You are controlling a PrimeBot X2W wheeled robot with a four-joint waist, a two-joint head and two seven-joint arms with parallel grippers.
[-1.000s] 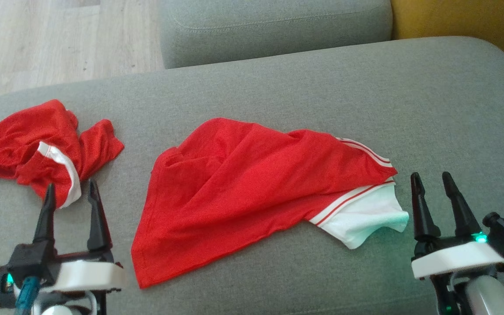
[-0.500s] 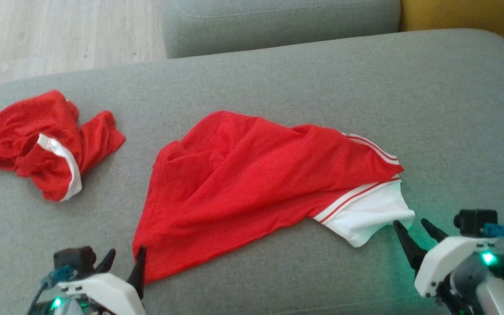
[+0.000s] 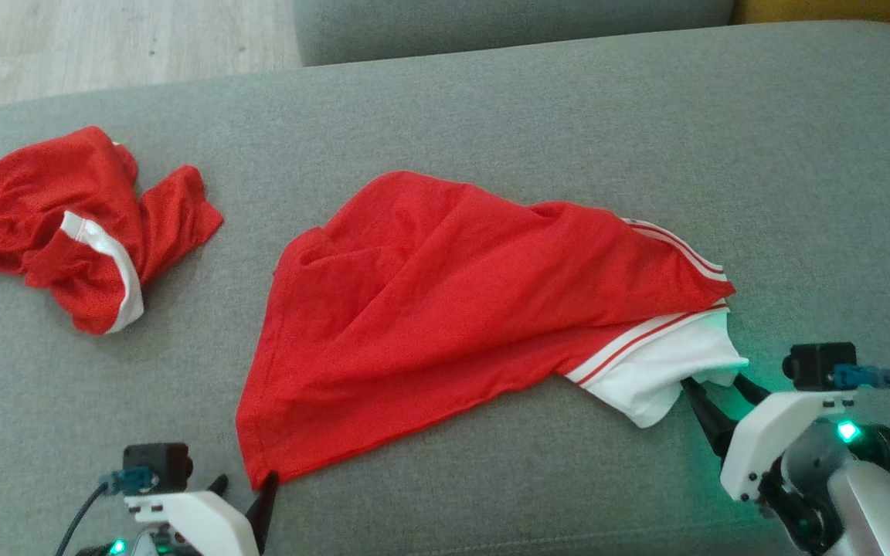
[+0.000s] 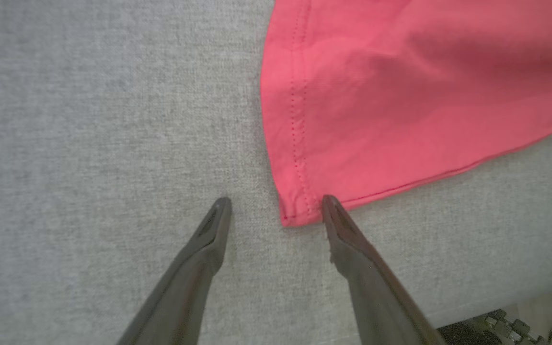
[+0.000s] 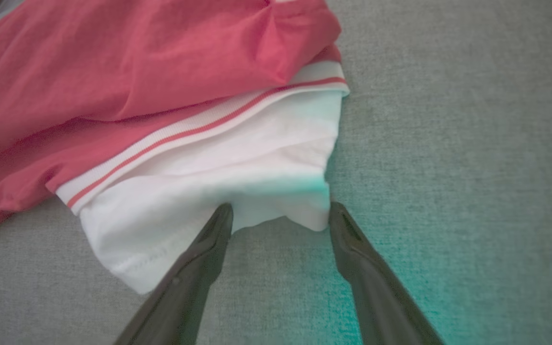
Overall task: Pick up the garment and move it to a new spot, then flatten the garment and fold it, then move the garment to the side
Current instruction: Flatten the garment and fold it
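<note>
Both grippers have closed in on the shirt over the last second. The left gripper [image 3: 244,491] now sits at the shirt's 7 o'clock corner and the right gripper [image 3: 717,388] at its 4 o'clock end. The head camera has tilted too, so everything sits higher in the head view.

1. Shirt [image 3: 445,309]: red and crumpled, it lies at the centre of the grey seat cushion [image 3: 568,116]. Its white sleeve [image 3: 646,374] points to 4 o'clock.
2. Left gripper: the fingers are spread and hold nothing. In the left wrist view the hem corner [image 4: 295,211] lies between the tips, and one tip touches the hem.
3. Right gripper: the fingers are spread with both tips at the sleeve edge, not pinching it.
4. Second red garment [image 3: 66,224]: it lies at 9 o'clock on the cushion, well apart from the shirt.
5. Surface: woven grey fabric, tinted green near the right gripper's lamp [image 3: 847,431].
6. Room: a pale wood floor [image 3: 105,38] at 11 o'clock and another grey cushion [image 3: 491,23] at 12 o'clock.
</note>
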